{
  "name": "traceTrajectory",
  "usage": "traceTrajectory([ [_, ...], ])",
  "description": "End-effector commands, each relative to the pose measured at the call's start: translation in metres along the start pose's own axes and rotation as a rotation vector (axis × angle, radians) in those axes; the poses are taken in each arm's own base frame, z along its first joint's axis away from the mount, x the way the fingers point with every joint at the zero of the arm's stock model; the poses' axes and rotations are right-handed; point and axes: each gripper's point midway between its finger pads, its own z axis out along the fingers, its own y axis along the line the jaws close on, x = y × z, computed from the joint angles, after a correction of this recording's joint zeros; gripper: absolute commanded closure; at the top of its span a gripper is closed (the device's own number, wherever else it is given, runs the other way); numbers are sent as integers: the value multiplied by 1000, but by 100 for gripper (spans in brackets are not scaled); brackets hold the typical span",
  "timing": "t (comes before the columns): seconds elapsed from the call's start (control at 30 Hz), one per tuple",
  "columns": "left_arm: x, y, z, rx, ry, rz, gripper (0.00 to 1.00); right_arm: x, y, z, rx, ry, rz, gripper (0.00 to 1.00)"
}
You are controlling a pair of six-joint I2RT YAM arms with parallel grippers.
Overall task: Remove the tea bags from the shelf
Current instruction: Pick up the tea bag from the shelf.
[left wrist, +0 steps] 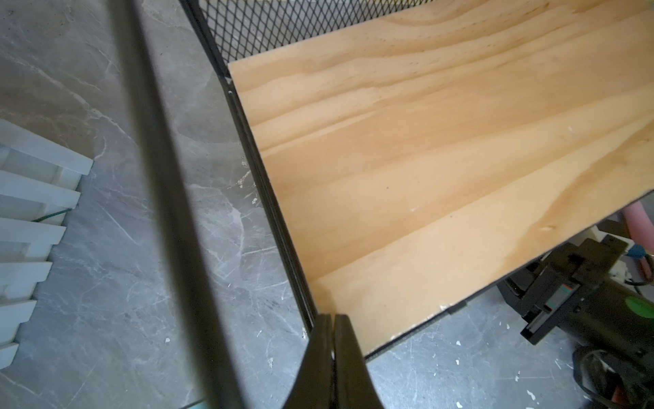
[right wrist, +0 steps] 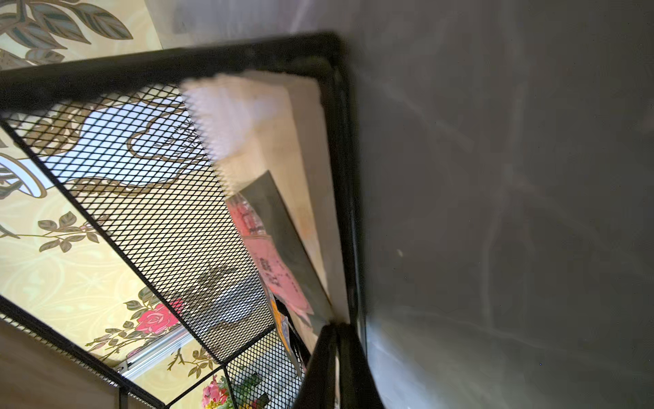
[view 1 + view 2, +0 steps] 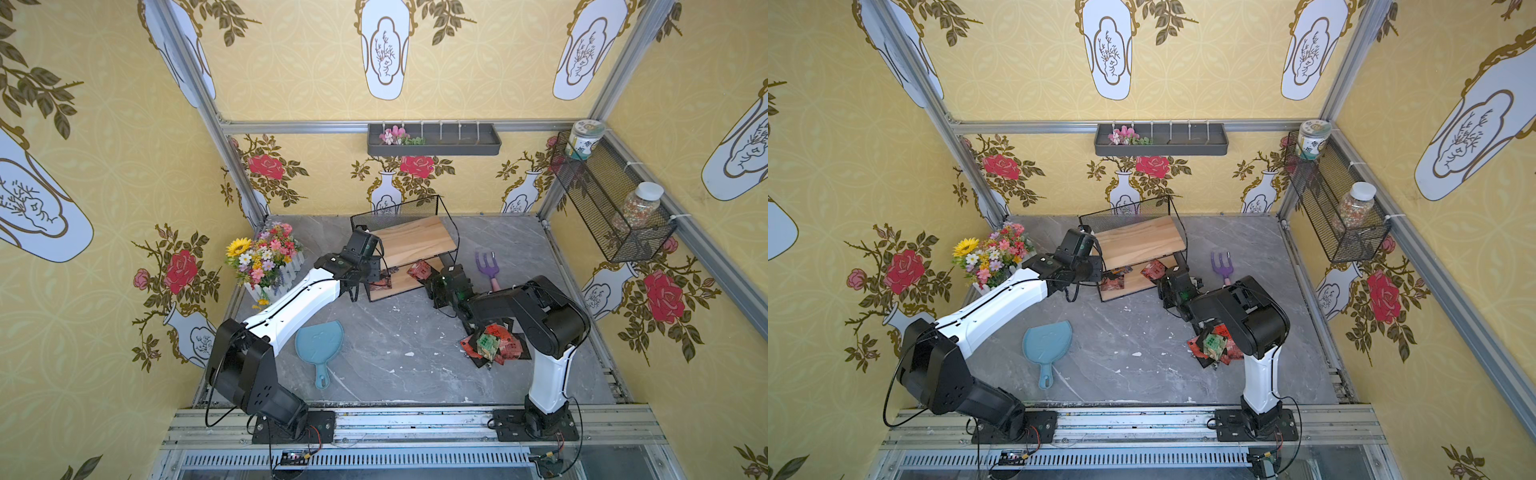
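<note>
Tabletop (image 3: 395,365) of grey marble (white-flecked) bears shelf (image 3: 415,241) within yellow floral walls (image 3: 291,62).

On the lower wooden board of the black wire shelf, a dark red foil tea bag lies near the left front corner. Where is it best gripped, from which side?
Probably its front edge, low from the shelf's open front. The dark red foil tea bag looks flat near the lower wooden board's front, the upper wooden board limits room above, and black mesh closes the back.
</note>
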Motion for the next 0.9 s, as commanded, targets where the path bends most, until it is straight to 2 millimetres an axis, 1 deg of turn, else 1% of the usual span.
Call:
traceTrajectory([
  [0.0, 8, -5, 0, 34, 35, -20, 100, -4, -17, -3, 77, -34, -21, 97],
  [0.07, 7, -5, 0, 34, 32, -21, 100, 0, -12, -5, 67, -30, -31, 100],
  [0.23, 8, -5, 0, 30, 34, -20, 100, 7, 9, -12, 23, -20, -51, 100],
  [0.33, 8, -5, 1, 29, 35, -22, 100, 17, 24, -19, 0, -8, -75, 100],
  [0.5, 8, -5, 2, 30, 35, -21, 100, 32, 33, -32, -3, 19, -92, 100],
  [0.57, 9, -5, 3, 28, 40, -20, 100, 37, 36, -39, 0, 28, -101, 100],
  [0.8, 8, -6, 4, 27, 38, -12, 100, 51, 42, -75, 17, 90, -170, 100],
  [0.87, 7, -6, 4, 27, 37, -9, 100, 53, 41, -87, 26, 115, -194, 100],
])
